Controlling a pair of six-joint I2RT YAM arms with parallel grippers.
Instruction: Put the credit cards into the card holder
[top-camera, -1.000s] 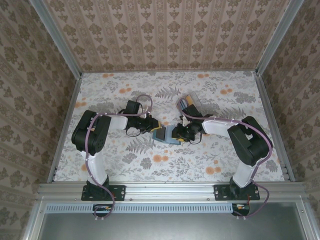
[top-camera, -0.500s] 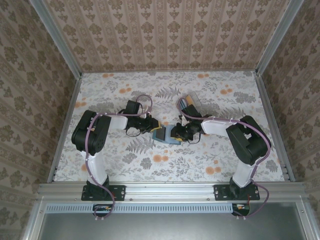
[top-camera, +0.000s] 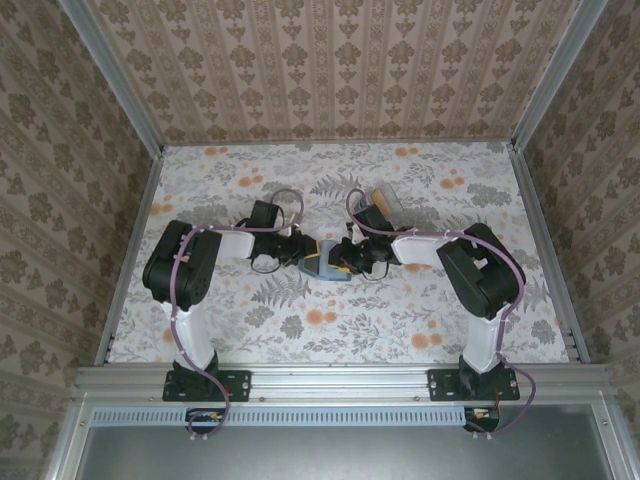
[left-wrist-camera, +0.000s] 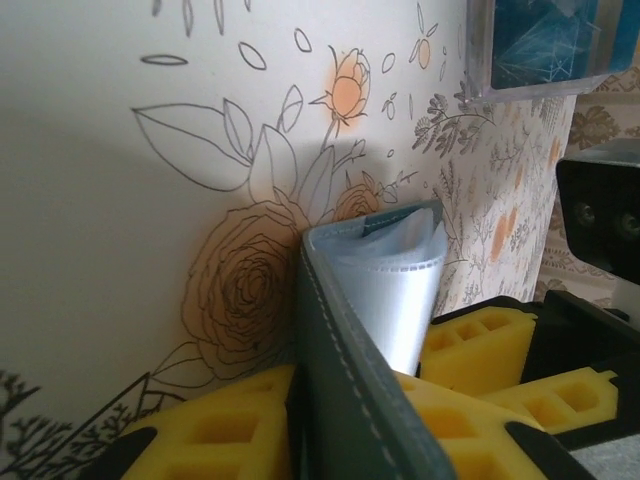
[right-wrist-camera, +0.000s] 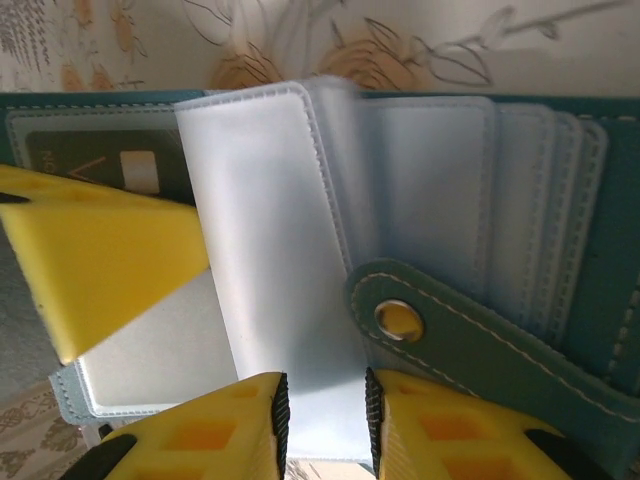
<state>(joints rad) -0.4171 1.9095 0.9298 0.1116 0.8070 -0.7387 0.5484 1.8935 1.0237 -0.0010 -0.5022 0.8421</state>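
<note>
The teal card holder (top-camera: 329, 272) lies open at the table's middle, between both grippers. My left gripper (top-camera: 308, 258) is shut on its stitched teal cover (left-wrist-camera: 340, 320), which stands edge-on between the yellow fingers (left-wrist-camera: 215, 425). Clear sleeves (left-wrist-camera: 400, 290) curl up behind the cover. My right gripper (right-wrist-camera: 322, 400) is open by a narrow gap, and a clear sleeve page (right-wrist-camera: 270, 230) hangs down into that gap. The snap strap (right-wrist-camera: 400, 320) lies beside the right finger. A dark credit card (right-wrist-camera: 85, 160) with a pale chip sits in a pocket at the left.
A clear plastic box (top-camera: 385, 200) with yellow and blue contents stands behind the right gripper; its corner (left-wrist-camera: 540, 45) shows at the top right of the left wrist view. The left gripper's yellow finger (right-wrist-camera: 100, 255) juts over the holder's left half. Metal rails edge the table.
The right arm has swung left, bringing its gripper over the card holder and close against the left gripper. The holder has shifted slightly left.
</note>
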